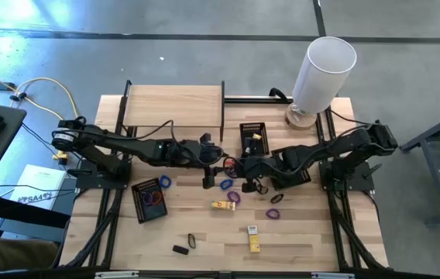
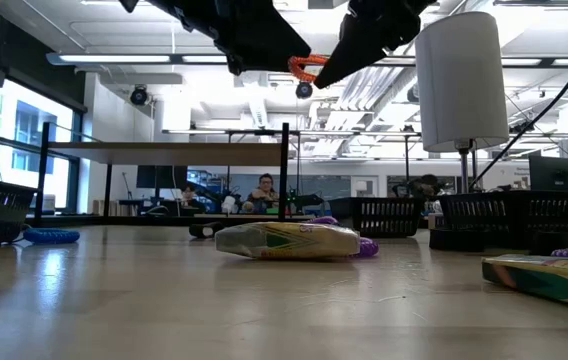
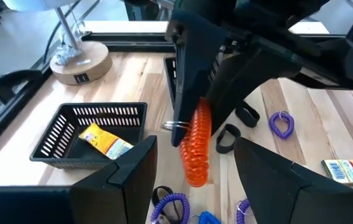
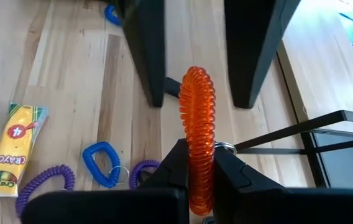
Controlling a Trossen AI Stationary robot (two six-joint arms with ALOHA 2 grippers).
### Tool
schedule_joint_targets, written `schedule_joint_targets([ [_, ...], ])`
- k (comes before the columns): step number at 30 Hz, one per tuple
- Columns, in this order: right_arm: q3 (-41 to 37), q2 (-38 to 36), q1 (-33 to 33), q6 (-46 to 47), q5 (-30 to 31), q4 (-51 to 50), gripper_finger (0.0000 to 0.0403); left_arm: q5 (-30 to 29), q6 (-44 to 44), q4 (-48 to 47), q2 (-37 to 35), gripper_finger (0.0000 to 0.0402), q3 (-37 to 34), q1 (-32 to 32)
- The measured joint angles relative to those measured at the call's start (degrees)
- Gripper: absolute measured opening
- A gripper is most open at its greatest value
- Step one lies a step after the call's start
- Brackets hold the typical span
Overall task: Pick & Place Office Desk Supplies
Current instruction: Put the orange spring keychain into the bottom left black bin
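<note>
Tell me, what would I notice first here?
A bright orange coil held up in the air, pinched by the right end effector above the middle of the table. The left end effector waits open right beside it. A tall white cylinder stands at the far right corner.

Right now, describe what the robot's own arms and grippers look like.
Both arms are dark, jointed links with thin black cables running along them. The left gripper and right gripper each end in two flat, black, matte, blocky fingers with squared edges. No markings are visible on them.
</note>
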Motion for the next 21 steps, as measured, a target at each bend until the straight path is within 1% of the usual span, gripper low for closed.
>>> schedule_joint_targets([
  [2, 0.00, 0.00, 0.00, 0.00, 0.00, 0.08, 0.0019, 0.56, -0.81, -1.01, 0.25, 0.0207, 0.00, 0.00],
  [4, 0.00, 0.00, 0.00, 0.00, -0.04, 0.26, 0.0019, 1.18, -1.15, -0.08, 0.85, 0.0207, 0.01, 0.00],
  [12, 0.00, 0.00, 0.02, 0.04, -1.14, 0.23, 0.0019, 0.94, 0.09, -0.08, 0.98, 0.0206, 0.00, 0.00],
  [14, 0.00, 0.00, 0.02, 0.07, -1.16, 0.23, 0.0019, 0.94, 0.11, 0.04, 0.98, 0.0200, 0.00, 0.00],
  [17, 0.00, 0.00, 0.02, 0.12, -1.16, 0.22, 0.0019, 0.93, 0.11, 0.00, 0.98, 0.0173, 0.00, 0.00],
  [21, 0.00, 0.00, 0.02, 0.26, -1.40, 0.20, 0.0019, 0.77, 0.11, 0.00, 0.98, 0.0114, 0.00, 0.00],
])
